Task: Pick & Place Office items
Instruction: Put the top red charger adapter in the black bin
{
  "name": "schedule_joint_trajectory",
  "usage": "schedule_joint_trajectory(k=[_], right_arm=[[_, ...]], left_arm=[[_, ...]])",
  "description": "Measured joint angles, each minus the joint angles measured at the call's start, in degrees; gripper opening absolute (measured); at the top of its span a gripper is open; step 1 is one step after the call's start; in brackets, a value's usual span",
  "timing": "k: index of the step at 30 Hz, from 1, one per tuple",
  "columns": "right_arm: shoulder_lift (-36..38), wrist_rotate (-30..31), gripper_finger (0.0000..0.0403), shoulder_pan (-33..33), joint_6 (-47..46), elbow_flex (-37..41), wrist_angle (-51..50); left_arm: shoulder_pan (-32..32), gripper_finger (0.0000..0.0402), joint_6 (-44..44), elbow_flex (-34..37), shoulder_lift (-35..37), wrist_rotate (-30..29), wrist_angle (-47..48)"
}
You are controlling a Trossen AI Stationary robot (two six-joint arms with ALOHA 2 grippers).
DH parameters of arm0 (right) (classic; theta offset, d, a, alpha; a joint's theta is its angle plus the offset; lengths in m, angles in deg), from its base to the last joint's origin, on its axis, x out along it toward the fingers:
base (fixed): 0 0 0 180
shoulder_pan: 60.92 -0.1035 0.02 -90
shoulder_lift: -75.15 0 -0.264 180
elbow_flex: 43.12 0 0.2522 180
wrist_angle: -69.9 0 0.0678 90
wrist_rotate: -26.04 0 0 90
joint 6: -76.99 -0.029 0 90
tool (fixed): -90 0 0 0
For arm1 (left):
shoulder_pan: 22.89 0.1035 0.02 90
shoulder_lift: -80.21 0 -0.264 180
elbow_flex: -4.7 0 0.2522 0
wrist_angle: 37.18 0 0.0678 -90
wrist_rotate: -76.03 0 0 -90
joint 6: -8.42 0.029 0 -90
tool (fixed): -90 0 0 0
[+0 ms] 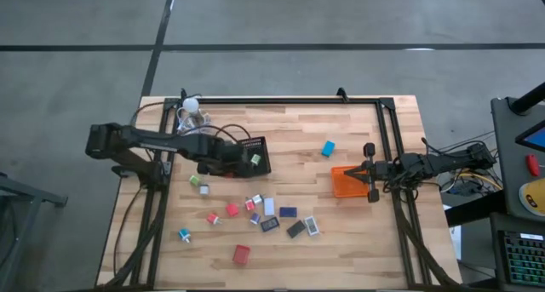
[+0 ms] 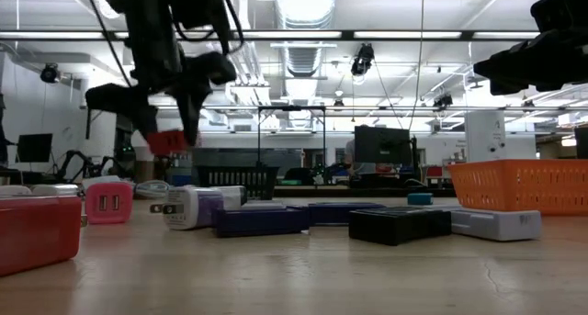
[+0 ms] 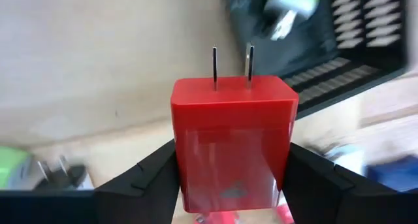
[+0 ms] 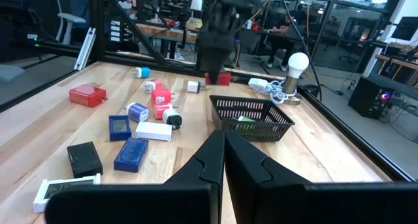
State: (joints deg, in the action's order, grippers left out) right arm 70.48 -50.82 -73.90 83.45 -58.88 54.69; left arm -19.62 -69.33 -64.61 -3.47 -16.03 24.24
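My left gripper [image 1: 207, 163] hangs above the table's left half, just left of the black mesh tray [image 1: 253, 155], and is shut on a red plug block [image 3: 232, 139]. The low view shows that block [image 2: 168, 142] well above the tabletop. A green item [image 1: 255, 160] lies in the mesh tray. Several small office items lie loose on the wood near the front, among them a red block [image 1: 242, 254], a dark blue piece [image 1: 288, 212] and a black piece [image 1: 295, 229]. My right gripper [image 4: 223, 160] waits shut at the right edge, by the orange tray [image 1: 347, 181]. My left gripper pinches the red plug block by two opposite side faces [image 3: 179, 165], one dark finger [image 3: 147, 178] on each side. The fingers come from above, pointing steeply down. The block's two metal prongs [image 3: 232, 67] sit on the end away from the wrist. It hangs clear of the table.
A white round bulb with cords [image 1: 189, 109] sits at the far left corner behind the mesh tray. A light blue block [image 1: 328, 148] lies alone in the middle. Black frame rails [image 1: 281, 100] run along the table's far and side edges.
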Motion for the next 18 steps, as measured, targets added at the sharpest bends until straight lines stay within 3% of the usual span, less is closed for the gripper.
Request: schedule_joint_trajectory(k=[4, 8, 13, 15, 18], right_arm=[[0.0, 0.0, 0.0009, 0.0, 0.0, 0.0, 0.0], [0.0, 0.0, 0.0008, 0.0, 0.0, 0.0, 0.0], [0.0, 0.0, 0.0008, 0.0, 0.0, 0.0, 0.0], [0.0, 0.0, 0.0009, 0.0, 0.0, 0.0, 0.0], [0.0, 0.0, 0.0009, 0.0, 0.0, 0.0, 0.0]], left_arm=[[0.5, 0.0227, 5.3, -0.1, 4.0, -7.5, -1.0], [1.5, 0.0227, 23.8, -0.3, 6.3, -13.9, -6.9], [1.7, 0.0227, 57.2, 0.2, 6.4, -13.7, -19.8], [1.9, 0.0228, 62.2, 0.4, 6.2, -12.4, -21.9], [3.0, 0.0229, 62.4, 0.3, 5.1, -11.6, -22.0]])
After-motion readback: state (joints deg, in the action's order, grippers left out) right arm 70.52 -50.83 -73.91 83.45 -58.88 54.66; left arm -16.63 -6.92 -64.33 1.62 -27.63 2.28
